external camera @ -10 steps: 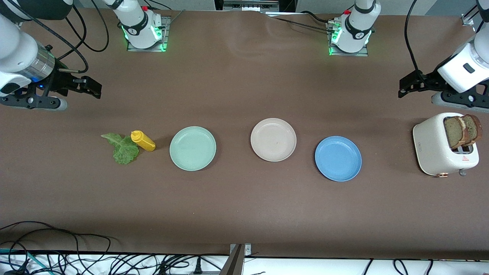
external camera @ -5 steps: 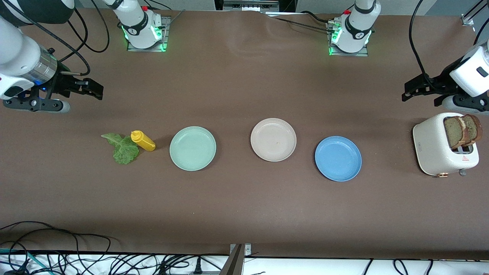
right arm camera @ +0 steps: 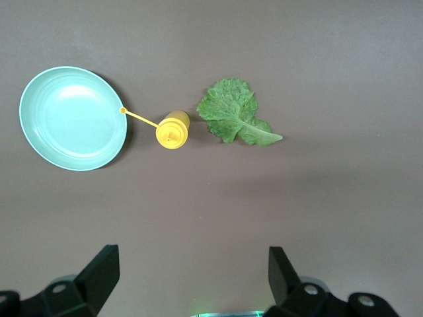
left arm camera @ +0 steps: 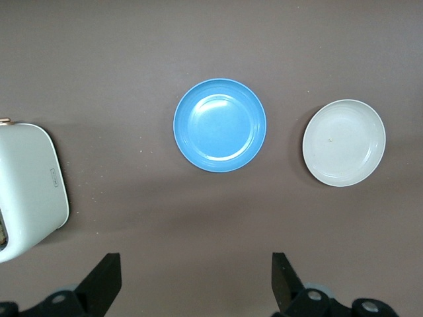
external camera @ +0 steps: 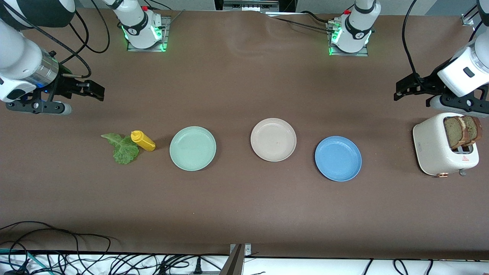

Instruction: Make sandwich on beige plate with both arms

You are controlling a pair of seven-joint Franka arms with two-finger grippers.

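Table (external camera: 244, 214): brown, covers the whole work area; the beige plate serves as landmark below.
Left arm (external camera: 464, 70): white, hangs over the table at its own end, above the ground just past the toaster.
Right arm (external camera: 21, 67): white with a silver wrist ring, hangs over the table at its own end, well apart from the beige plate.
Toaster (external camera: 435, 147): cream white, at the left arm's end, well apart from the beige plate; a small dark mark on its side and a red triangle label near the slots, neither readable.
Bread (external camera: 462, 131): two brown slices standing up in the toaster slots.
Beige plate (external camera: 273, 139): round, bare, near the table's middle.
Blue plate (external camera: 338, 158): just beside the beige plate toward the left arm's end, slightly nearer the front camera.
Green plate (external camera: 193, 148): beside the beige plate toward the right arm's end.
Lettuce (external camera: 123, 149): flat on the table, past the green plate, touching the bottle.
Bottle (external camera: 143, 140): yellow, between lettuce and green plate, no label seen.
Left gripper (left arm camera: 197, 281): fingers spread wide, nothing between them.
Right gripper (right arm camera: 192, 277): fingers spread wide, nothing between them.
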